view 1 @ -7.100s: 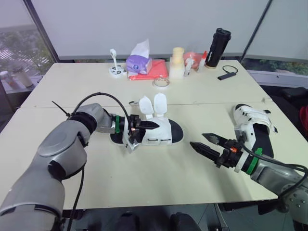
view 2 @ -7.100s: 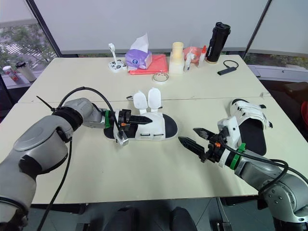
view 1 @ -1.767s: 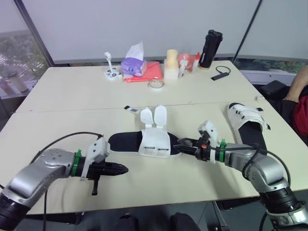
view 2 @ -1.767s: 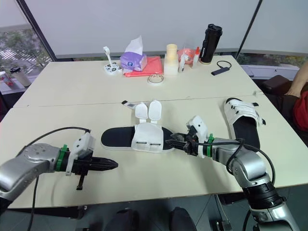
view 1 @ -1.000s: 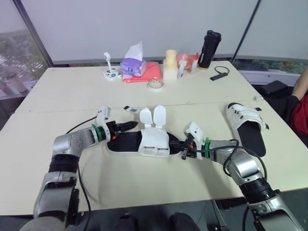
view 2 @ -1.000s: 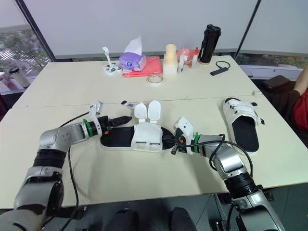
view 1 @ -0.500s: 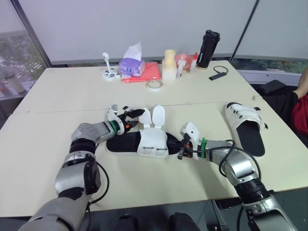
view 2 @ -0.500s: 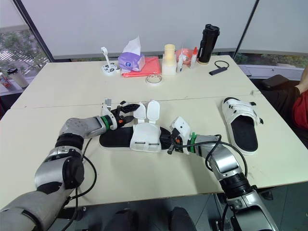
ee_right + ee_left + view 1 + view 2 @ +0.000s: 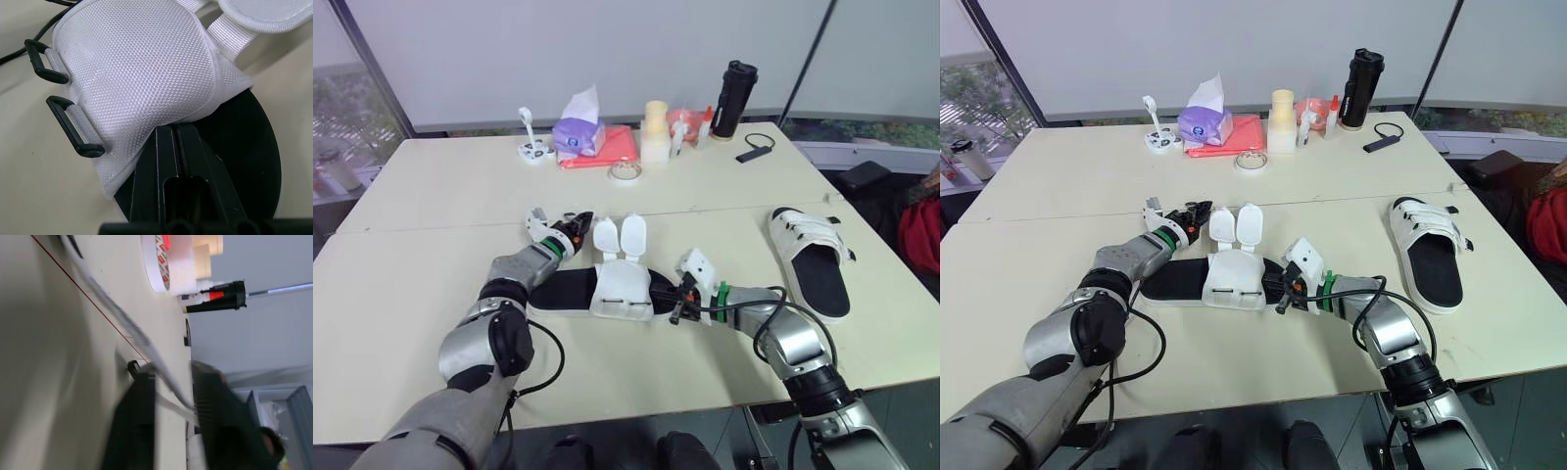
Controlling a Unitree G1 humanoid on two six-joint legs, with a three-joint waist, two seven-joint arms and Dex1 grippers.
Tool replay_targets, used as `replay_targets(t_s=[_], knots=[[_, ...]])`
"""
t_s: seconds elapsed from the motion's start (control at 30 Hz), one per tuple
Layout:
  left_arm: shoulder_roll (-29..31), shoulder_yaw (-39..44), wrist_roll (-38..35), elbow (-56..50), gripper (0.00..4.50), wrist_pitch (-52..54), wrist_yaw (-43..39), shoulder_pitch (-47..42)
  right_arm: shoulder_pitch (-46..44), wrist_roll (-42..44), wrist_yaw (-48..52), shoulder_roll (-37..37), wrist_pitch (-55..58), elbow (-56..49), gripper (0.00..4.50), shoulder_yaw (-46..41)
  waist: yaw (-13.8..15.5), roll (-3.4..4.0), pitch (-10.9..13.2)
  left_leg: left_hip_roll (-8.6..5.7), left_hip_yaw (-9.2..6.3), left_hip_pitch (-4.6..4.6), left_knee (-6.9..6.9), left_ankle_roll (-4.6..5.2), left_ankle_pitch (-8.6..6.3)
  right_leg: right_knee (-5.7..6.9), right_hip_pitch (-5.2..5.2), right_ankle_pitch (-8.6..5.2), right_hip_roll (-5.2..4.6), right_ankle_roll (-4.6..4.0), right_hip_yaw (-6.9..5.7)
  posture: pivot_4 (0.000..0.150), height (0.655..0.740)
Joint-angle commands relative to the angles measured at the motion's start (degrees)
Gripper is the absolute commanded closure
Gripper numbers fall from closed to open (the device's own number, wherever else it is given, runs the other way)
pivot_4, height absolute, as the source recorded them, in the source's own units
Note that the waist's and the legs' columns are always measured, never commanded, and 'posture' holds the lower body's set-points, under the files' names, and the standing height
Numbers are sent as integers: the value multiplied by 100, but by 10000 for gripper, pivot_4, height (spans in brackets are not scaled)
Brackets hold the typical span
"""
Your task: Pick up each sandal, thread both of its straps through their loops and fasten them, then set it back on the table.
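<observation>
A sandal with a black sole [image 9: 558, 291] and a white mesh upper [image 9: 622, 289] lies flat mid-table. Its two white straps [image 9: 606, 238] stand undone and point away from me. My left gripper [image 9: 578, 221] is at the left strap's outer edge, and a white band [image 9: 146, 345] runs between its fingers. My right gripper [image 9: 677, 300] is shut on the sandal's toe end, its fingers [image 9: 176, 147] together where the upper meets the sole. Two black loops [image 9: 73, 132] show on the upper's side. A second sandal [image 9: 811, 262], straps fastened, lies at the right.
Along the table's far side stand a purple tissue box [image 9: 578, 132], a red pouch [image 9: 612, 147], a tape roll [image 9: 626, 171], a cream cylinder [image 9: 653, 132], a black bottle [image 9: 729, 86] and a black device [image 9: 751, 154]. A person's red clothing [image 9: 920, 211] shows at the right edge.
My left gripper has reached from beside the sandal's heel out to the left strap, and its jaws are closing. The right gripper still holds the toe end.
</observation>
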Motion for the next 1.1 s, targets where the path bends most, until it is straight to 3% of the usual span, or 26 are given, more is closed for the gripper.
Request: replay_targets(t_s=[0.03,0.23,0.37,0.47,0.7,0.9,1.03,1.1], knots=[[42,-82,210,95,44446,-133,-46,-150,89,-26,11,72,-21,-72,45000,56,-14,0,0,0,0,0,0,0,0,0,0,0,0,0,0,1500,7400],[264,-528,761,-14,44446,-368,-552,-419,115,-45,-10,107,-48,-50,45000,43,-59,-1,0,0,-2,-1,-3,0,0,0,0,0,0,0,-2,1500,7400],[347,-1742,1862,-502,44446,-1172,-1585,-529,117,-83,-44,130,-138,29,45000,16,-62,-1,0,-2,0,-2,-6,-1,0,-5,0,0,0,0,-2,1500,7400],[467,-2729,2708,-1332,44446,-2390,-2339,-291,101,-109,-49,133,-205,119,45000,-14,-64,0,1,-2,1,-3,-9,-7,4,-7,0,0,0,0,-2,1500,7400],[1120,-4206,4262,-2755,44446,-6063,-3043,709,150,-134,-5,100,-321,210,45000,-7,-66,2,0,0,5,-1,-18,-10,5,-11,-2,0,-2,0,4,1500,7400],[1905,-4624,5771,-2698,44446,-10005,-2139,934,121,-152,36,106,-417,389,45000,-34,-34,1,0,-1,7,-2,-15,-11,6,-16,3,0,-6,-1,4,1500,7400],[2209,-4496,7017,-2276,44446,-11398,-1192,809,106,-152,40,125,-449,461,45000,-49,-38,2,-1,-1,7,1,-15,-10,5,-15,5,0,-5,-1,4,1500,7400],[2336,-4076,8166,-2326,44446,-12135,-636,806,100,-163,41,137,-478,513,45000,-48,-40,2,-1,-1,9,0,-14,-10,6,-15,5,1,-4,0,4,1500,7400]])
